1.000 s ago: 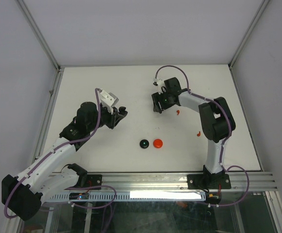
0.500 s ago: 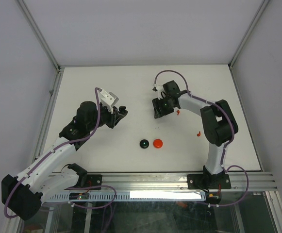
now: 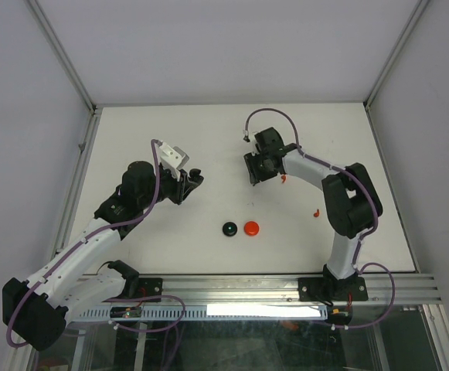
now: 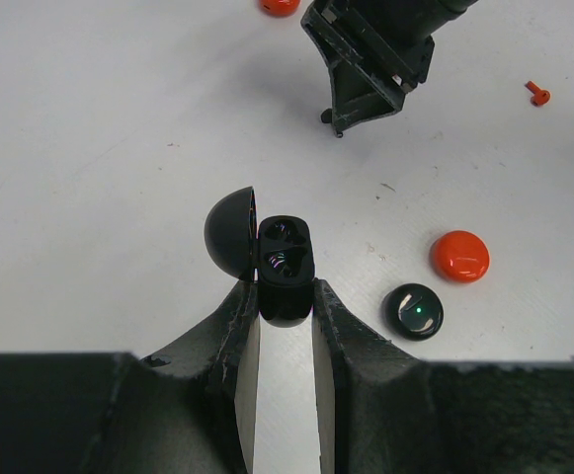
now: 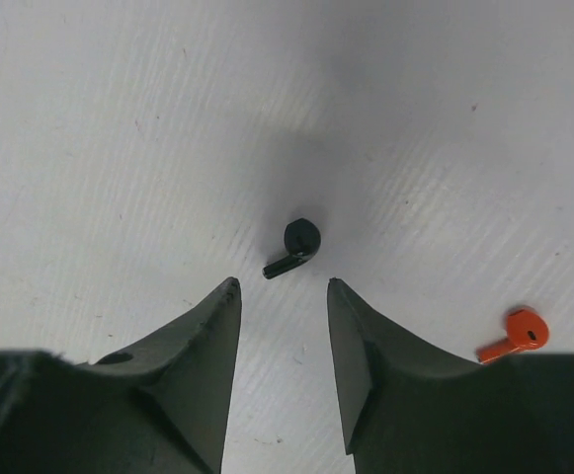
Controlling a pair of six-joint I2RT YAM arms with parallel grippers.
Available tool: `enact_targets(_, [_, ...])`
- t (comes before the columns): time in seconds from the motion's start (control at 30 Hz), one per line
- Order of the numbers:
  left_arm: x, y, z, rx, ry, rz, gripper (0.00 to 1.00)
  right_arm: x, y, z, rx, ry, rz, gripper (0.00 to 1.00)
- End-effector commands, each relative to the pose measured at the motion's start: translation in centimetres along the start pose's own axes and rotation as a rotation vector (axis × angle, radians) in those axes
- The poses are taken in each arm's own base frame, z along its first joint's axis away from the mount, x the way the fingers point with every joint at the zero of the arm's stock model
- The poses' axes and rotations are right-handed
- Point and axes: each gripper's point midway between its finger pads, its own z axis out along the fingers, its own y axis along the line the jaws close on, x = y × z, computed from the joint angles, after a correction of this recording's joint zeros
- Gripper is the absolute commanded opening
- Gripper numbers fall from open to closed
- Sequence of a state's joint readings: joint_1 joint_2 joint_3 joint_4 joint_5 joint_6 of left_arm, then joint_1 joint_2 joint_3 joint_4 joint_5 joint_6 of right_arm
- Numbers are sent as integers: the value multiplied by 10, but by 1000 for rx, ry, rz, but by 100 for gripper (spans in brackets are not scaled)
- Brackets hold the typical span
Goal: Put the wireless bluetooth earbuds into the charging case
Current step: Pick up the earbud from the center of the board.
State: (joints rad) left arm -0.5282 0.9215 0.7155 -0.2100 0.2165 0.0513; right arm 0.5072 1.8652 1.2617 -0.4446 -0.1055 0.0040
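Lying just beyond the right gripper (image 5: 283, 283), untouched: 1 black earbud (image 5: 298, 243).

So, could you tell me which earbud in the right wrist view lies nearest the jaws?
The black earbud, just ahead of the right gripper's jaws; the red earbud lies off to the side.

— What lies ahead of the right gripper (image 5: 283, 288)?
— A black earbud (image 5: 301, 245) on the white table (image 5: 119, 118), just past the parted fingertips, with nothing touching it.
— Anything else?
— A red earbud (image 5: 516, 334), off right, well apart from it.
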Motion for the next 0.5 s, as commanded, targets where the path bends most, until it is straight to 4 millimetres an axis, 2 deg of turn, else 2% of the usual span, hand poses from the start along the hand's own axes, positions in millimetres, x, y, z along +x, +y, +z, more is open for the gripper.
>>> enact_targets(0.0, [-31,0,-4,8,-82,17,0,-40,-7,-20,54,-154,-8,42])
enact_targets(0.47, [-32,1,-4,5,-84,18,0,-36,-7,5,57,-99,-67,38])
